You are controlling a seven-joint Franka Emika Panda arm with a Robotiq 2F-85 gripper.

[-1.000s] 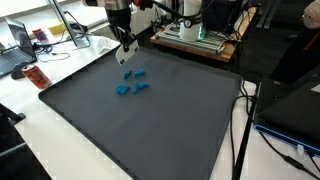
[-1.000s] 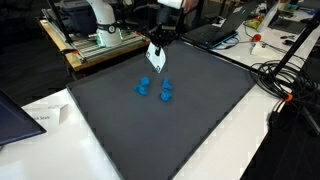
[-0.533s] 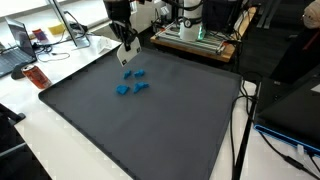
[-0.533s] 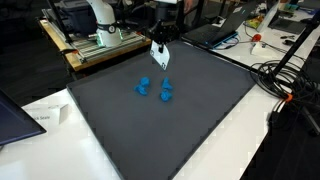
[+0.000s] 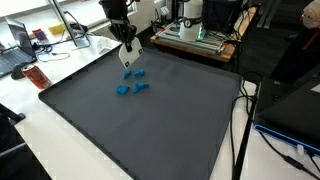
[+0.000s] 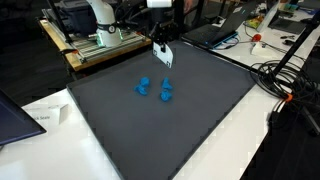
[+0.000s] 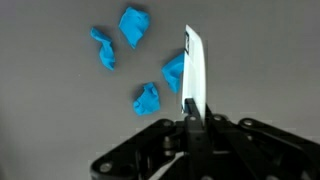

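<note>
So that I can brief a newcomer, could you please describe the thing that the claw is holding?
Find the big dark grey mat. Over it, near one edge, hangs the claw, shut on a thin white card. It alone is flat, white and gripped; its neighbours, four blue lumps, lie loose on the mat.

Far part of mat (image 5: 150, 130) has blue pieces (image 5: 131, 83) clustered; rest of mat open. Back edge crowded by equipment (image 5: 195, 38), cables (image 6: 285, 80) along one side.

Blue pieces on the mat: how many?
4. Wrist view: upper-left piece, top piece, lower piece, and right piece partly behind the white card, which could hide more.
</note>
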